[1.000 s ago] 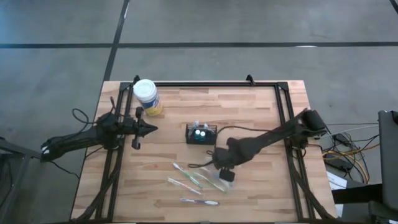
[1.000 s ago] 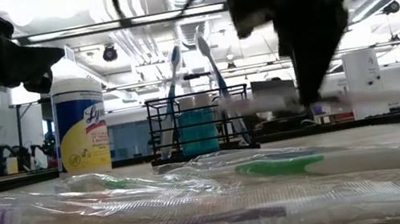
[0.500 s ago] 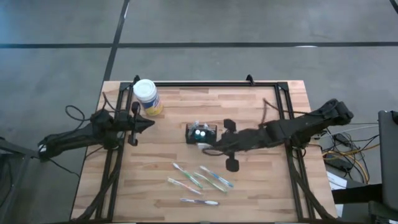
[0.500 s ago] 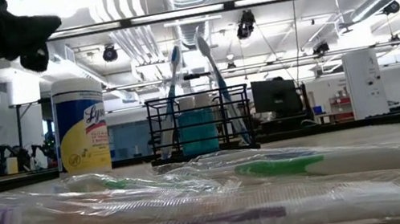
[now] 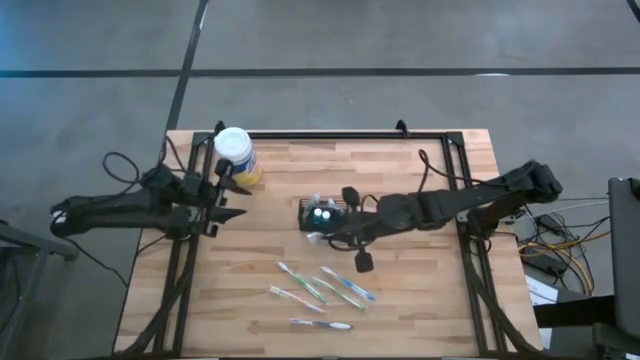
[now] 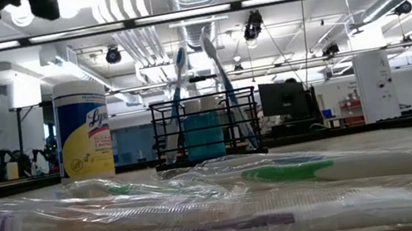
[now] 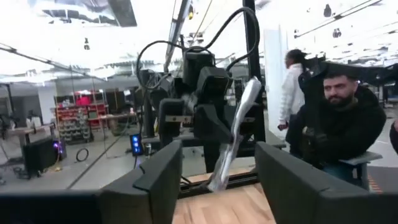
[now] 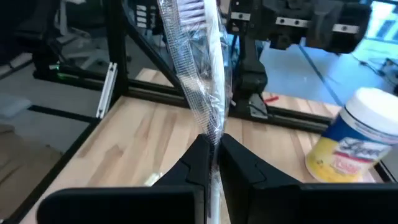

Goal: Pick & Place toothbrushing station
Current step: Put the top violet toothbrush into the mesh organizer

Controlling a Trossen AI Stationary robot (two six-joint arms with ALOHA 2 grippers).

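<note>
The toothbrushing station (image 5: pixel 322 214), a small black openwork caddy (image 6: pixel 206 128), stands on its base mid-table with two toothbrushes and two small teal bottles upright in it. Just to its right and near side, my right gripper (image 5: pixel 338 233) is up in the air, shut (image 8: pixel 212 158) on a plastic-wrapped toothbrush (image 8: pixel 200 74). My left gripper (image 5: pixel 232 202) hovers open (image 7: pixel 217 180) at the table's left, level and pointing at the station, with nothing between its fingers. My right gripper pinches the wrapped toothbrush's handle (image 8: pixel 213 142) between its two fingers, plastic sleeve and all. The fingers come about level from the table's right and lie across the brush. The brush is lifted clear and stands tilted, bristle end (image 8: pixel 198 12) up.
Several more wrapped toothbrushes (image 5: pixel 318 295) lie flat on the near half of the table. A white-capped, yellow-labelled jar (image 5: pixel 237 155) stands at the far left. Black frame rails (image 5: pixel 330 134) run along the table's edges. People (image 7: pixel 339 118) are in the room beyond the table.
My right gripper has risen from the pile of brushes with one wrapped toothbrush, swung toward the station and rolled from pointing down to near level, so the brush stands up. My left gripper has lifted and opened.
</note>
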